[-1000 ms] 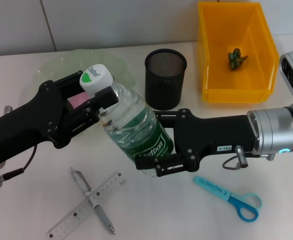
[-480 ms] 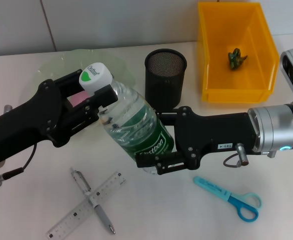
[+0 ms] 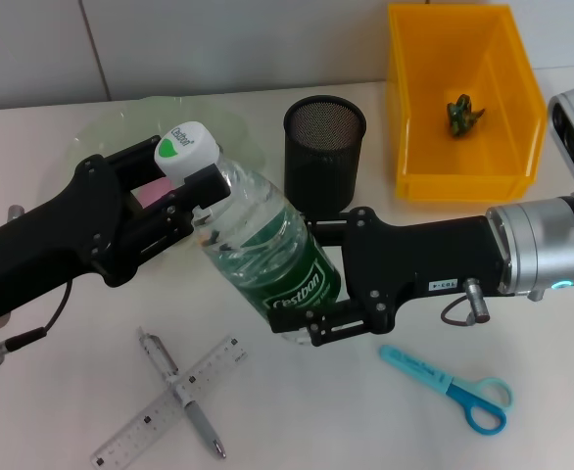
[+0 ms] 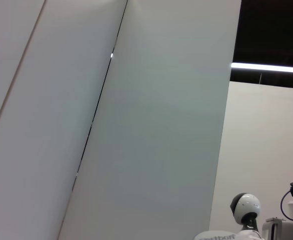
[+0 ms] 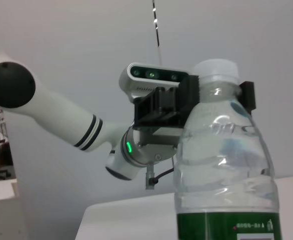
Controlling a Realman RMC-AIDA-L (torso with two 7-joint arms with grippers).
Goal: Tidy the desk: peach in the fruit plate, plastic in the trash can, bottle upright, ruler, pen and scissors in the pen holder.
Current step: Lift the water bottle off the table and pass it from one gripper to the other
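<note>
Bottle [image 3: 263,250] at table centre, tilted, cap toward 11 o'clock. Left gripper [image 3: 201,186] clamped on bottle neck just under cap; right gripper [image 3: 311,284] clamped round green label at lower body. Pen holder [image 3: 324,154] at 1 o'clock of bottle, upright. Yellow bin [image 3: 463,103] at 2 o'clock, small green scrap [image 3: 463,113] inside. Ruler [image 3: 169,401] and pen [image 3: 182,394] crossed at 7 o'clock. Scissors [image 3: 449,388] at 4 o'clock. Plate [image 3: 120,127] at 10 o'clock behind left gripper.

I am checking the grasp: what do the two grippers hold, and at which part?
Both hold the water bottle: the left gripper clamps its neck just under the white cap, the right gripper its lower body at the green label.
</note>
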